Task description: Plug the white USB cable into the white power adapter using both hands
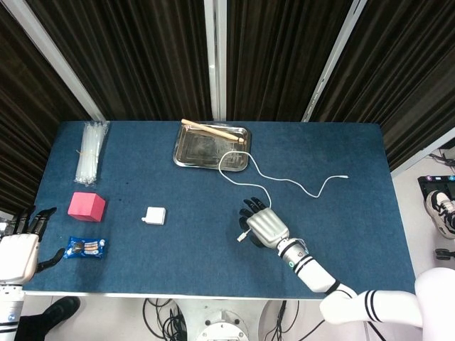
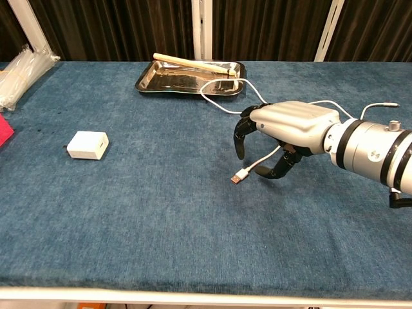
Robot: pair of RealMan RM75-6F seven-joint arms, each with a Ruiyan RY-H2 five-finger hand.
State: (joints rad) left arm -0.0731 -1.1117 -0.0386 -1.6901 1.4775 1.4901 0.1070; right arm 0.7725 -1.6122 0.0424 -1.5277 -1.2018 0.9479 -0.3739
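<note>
Head view: blue table (image 1: pixel 355 213), dark curtains (image 1: pixel 142 50)

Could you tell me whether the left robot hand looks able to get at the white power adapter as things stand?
Probably yes. The left robot hand waits open at the table's near left edge, though the pink block and snack packet lie between it and the white power adapter.

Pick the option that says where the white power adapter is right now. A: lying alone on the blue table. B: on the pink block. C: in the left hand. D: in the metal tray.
A: the white power adapter lies by itself on the blue table, untouched by either hand.
</note>
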